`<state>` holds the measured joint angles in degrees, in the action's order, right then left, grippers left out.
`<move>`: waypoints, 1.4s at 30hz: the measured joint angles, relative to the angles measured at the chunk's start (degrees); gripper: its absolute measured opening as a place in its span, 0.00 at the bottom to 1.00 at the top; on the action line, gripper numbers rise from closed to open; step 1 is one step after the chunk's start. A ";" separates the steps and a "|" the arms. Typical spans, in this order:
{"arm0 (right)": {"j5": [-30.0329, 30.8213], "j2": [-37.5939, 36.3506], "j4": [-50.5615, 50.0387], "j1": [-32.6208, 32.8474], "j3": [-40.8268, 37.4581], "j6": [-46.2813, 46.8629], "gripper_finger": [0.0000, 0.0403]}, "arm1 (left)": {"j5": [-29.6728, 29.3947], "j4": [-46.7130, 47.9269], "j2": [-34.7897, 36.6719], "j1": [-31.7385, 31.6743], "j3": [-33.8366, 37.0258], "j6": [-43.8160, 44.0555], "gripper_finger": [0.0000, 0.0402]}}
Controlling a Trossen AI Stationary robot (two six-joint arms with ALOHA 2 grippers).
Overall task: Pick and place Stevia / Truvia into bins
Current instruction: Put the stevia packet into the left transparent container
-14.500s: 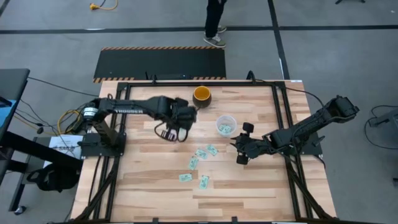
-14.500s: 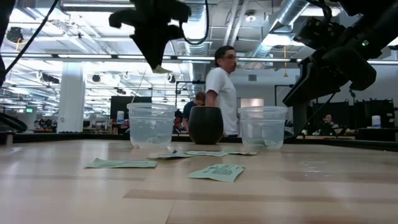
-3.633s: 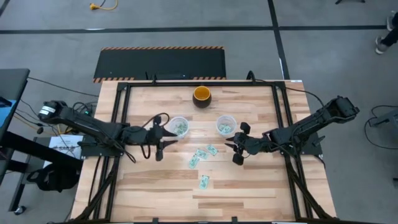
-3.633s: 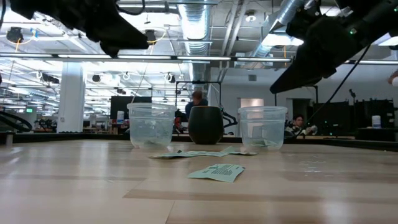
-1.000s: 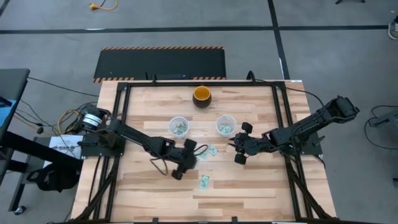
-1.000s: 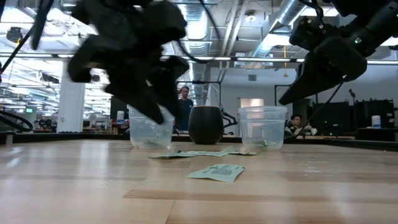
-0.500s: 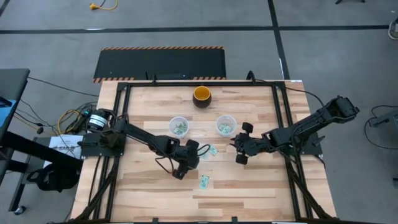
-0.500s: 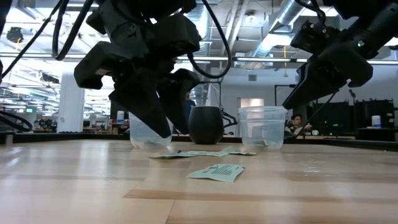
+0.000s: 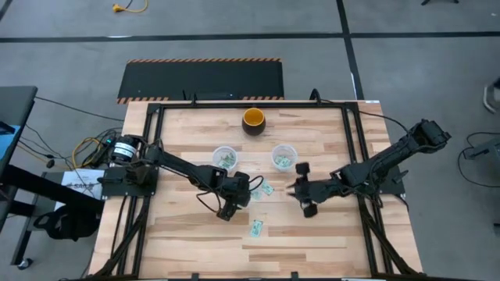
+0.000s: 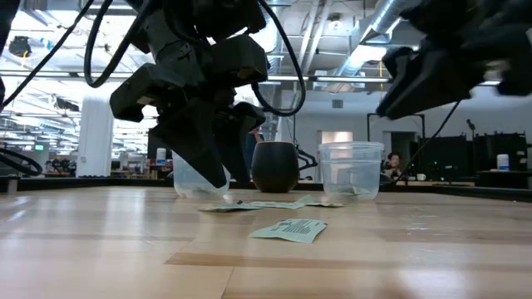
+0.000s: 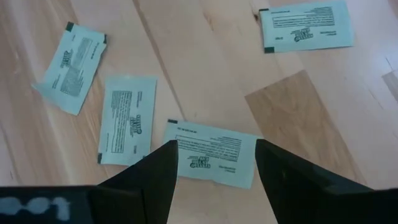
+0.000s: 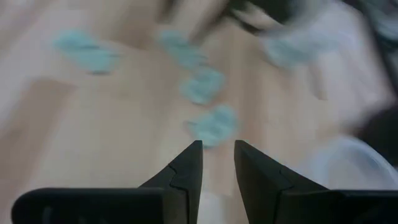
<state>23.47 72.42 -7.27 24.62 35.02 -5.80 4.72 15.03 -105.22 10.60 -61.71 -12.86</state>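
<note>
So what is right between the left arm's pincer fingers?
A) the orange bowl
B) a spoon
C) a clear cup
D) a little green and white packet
D: the left wrist view shows the open left pincer straddling a flat green and white sachet on the table.

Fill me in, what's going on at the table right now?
The left hand is open and low over a sachet lying between its fingers, not yet gripped. Three more sachets lie loose nearby. The right hand hangs over the table beside the right cup, holding nothing. Both cups already hold sachets.
</note>
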 joint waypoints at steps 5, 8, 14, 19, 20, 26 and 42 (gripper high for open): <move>-10.09 0.00 0.05 2.00 1.40 -5.22 0.22 | 2.57 -1.05 -2.44 -0.60 0.09 0.22 0.51; -10.06 0.00 0.10 2.38 1.94 -5.25 0.22 | 3.98 -2.58 -3.41 -0.92 0.09 0.20 0.51; -9.95 0.00 0.00 2.25 1.95 -5.21 0.22 | 4.09 -2.65 -3.66 -1.75 0.02 -0.09 0.51; -9.93 0.00 0.02 2.25 1.95 -5.21 0.22 | 4.32 -2.17 -3.66 -2.09 0.02 -0.33 0.51; -9.93 0.00 0.01 2.25 1.95 -5.21 0.22 | 4.37 -2.03 -3.66 -2.09 0.02 -0.35 0.51; -9.91 0.00 0.02 2.25 1.95 -5.21 0.22 | 4.46 -1.09 -3.58 -2.15 0.00 -0.35 0.51; -8.38 -0.36 12.23 2.23 1.93 0.40 0.21 | 5.19 -0.70 -3.55 -2.13 0.00 -0.37 0.17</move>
<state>15.09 72.07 4.96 26.85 36.95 -5.40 9.91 14.33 -108.77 8.47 -61.71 -13.23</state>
